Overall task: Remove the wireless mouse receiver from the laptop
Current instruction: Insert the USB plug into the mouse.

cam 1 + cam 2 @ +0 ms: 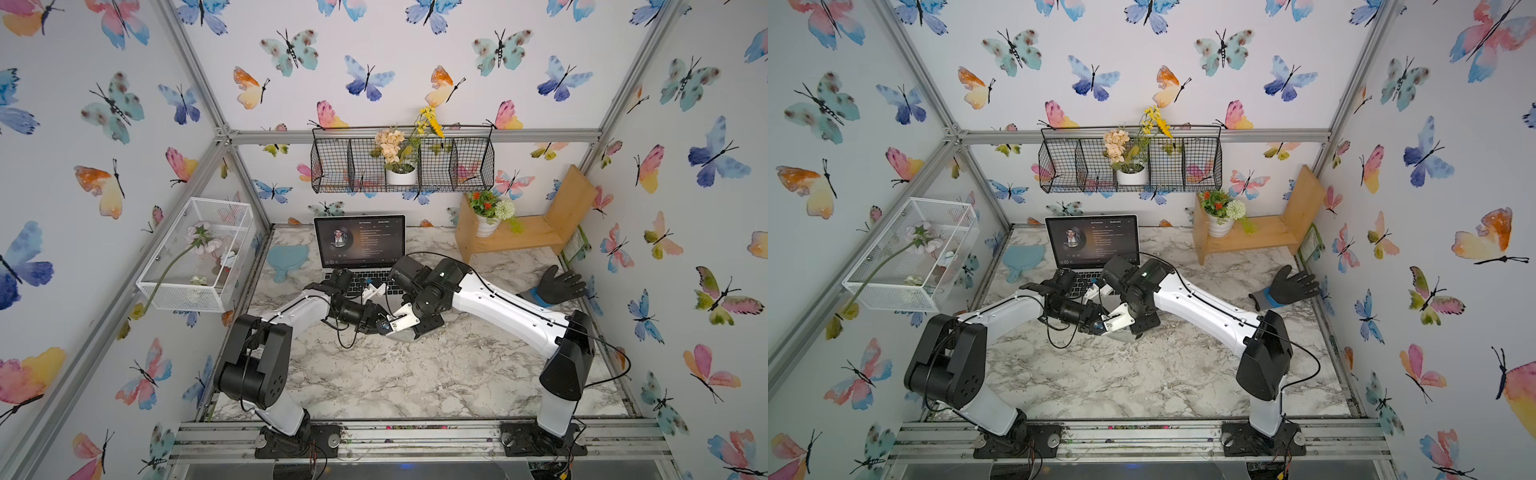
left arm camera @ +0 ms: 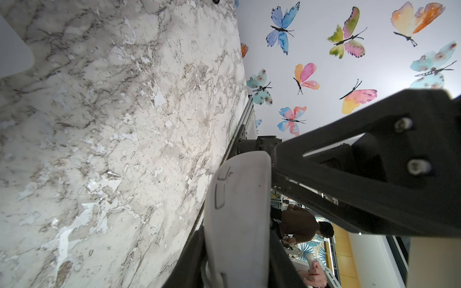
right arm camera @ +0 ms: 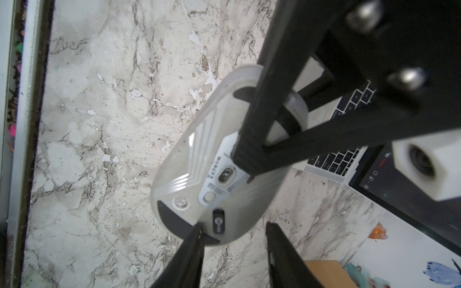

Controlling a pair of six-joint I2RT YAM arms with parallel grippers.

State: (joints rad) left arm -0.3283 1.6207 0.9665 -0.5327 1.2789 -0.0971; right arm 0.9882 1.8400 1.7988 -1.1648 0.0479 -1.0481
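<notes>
We judge the left gripper (image 2: 235, 234) clamps the grey oval plastic mouse (image 3: 189, 159) belly-up to offer its slot, where the tiny dark stub-shaped receiver (image 3: 218, 222) sits, clear of the slim silver laptop (image 3: 334, 159); the right gripper (image 3: 234, 225) hangs parted, empty.

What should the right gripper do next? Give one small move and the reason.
Probably back the right gripper straight off the mouse. Its jaws stand open on either side of the receiver, which sits in the slot on the mouse's upturned underside, and nothing pinches it. The left gripper is shut on the mouse, so it should hold steady.
</notes>
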